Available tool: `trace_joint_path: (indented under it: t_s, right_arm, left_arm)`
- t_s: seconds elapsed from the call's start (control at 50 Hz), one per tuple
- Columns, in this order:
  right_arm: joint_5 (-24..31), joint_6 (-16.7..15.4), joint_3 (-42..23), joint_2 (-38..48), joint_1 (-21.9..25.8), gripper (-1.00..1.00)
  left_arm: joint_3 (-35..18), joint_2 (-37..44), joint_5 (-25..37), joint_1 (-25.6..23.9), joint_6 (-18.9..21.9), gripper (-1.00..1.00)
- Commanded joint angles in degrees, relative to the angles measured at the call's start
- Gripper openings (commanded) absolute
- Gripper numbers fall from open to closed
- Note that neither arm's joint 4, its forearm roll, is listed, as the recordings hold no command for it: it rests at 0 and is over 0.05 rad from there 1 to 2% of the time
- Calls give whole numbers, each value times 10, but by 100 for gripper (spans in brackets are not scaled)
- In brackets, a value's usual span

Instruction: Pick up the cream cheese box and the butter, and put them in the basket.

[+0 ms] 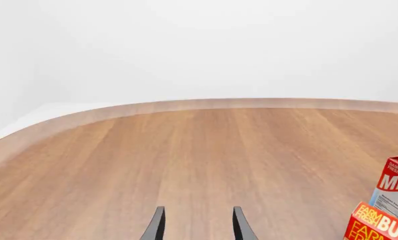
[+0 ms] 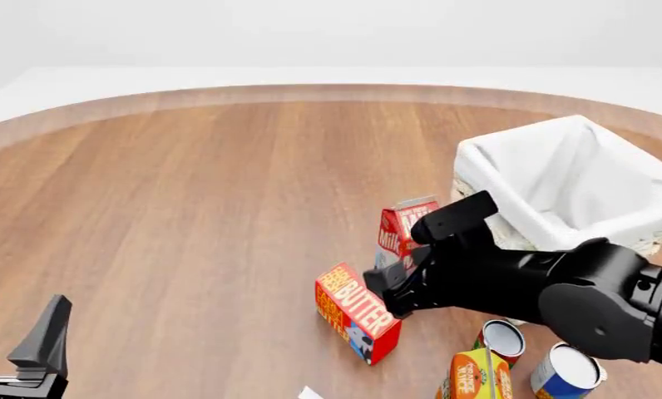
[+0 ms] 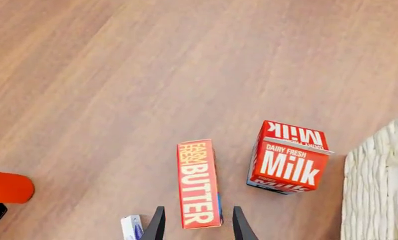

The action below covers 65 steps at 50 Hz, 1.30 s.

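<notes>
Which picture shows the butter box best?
The right wrist view: the butter lies whole on the table with its white letters easy to read. The front view shows it too, partly behind the right gripper. The left wrist view catches only a corner of it at the edge.

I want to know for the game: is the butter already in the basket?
No, out. The butter lies on the table, beside the basket.

A red-and-white milk carton [image 2: 402, 226] stands upright on the wooden surface [image 2: 198, 216]. Two closed tins [image 2: 501, 339] and an orange carton [image 2: 477, 376] cluster by the surface's near edge.
</notes>
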Motion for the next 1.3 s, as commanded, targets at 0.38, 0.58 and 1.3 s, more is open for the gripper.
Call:
trace_joint_path:
  t_s: [0.38, 0.58, 1.3]
  right_arm:
    - [-59, 26, 15, 65, 7, 100]
    - [-82, 36, 26, 88, 11, 100]
    - [-112, 47, 50, 110, 11, 100]
  left_arm:
    - [0, 0, 0, 0, 0, 100]
    - [0, 0, 0, 0, 0, 100]
    - [0, 0, 0, 0, 0, 100]
